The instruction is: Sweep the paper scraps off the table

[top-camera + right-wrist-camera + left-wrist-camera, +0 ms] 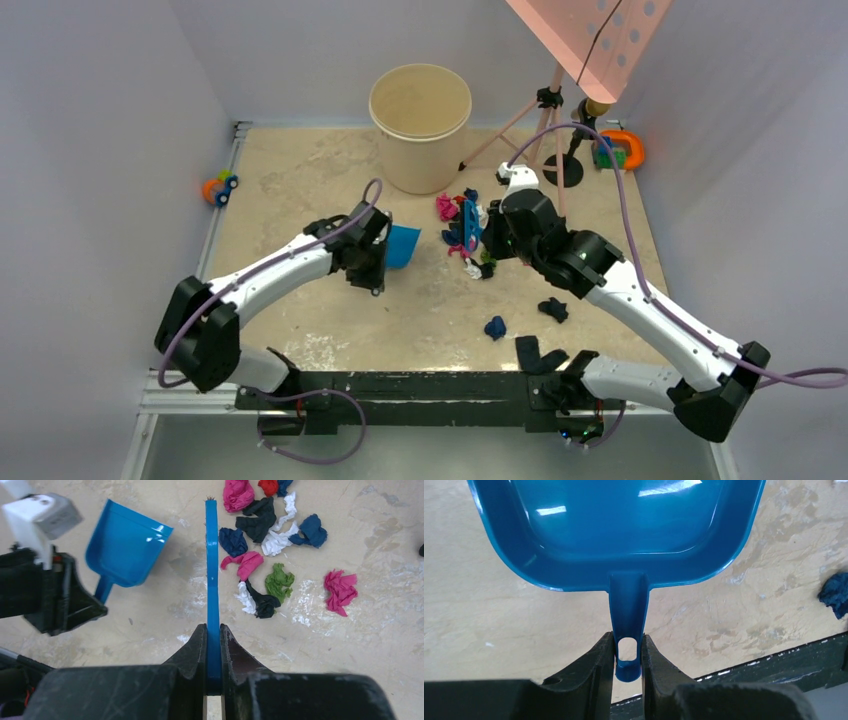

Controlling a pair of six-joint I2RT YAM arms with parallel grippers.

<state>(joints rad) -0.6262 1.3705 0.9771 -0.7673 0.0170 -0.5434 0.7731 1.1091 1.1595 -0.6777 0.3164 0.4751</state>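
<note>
My left gripper [383, 252] [628, 644] is shut on the handle of a blue dustpan [404, 245] [624, 530], held just above the table [300, 200] left of the scraps. My right gripper [487, 232] [213, 634] is shut on a thin blue brush [470, 224] [212, 575], which is held above a cluster of paper scraps [458, 222] [260, 535] in pink, dark blue, black, white, green and red. A dark blue wad [495, 327] [835, 594] and a black wad [553, 309] lie apart, nearer the front.
A beige bucket [420, 110] stands at the back centre. An orange-blue toy car [220, 187] is at the left rail. Toy blocks with an orange ring [618, 150] and a pink tripod stand [545, 110] are at the back right. The black front bar [400, 385] borders the near edge.
</note>
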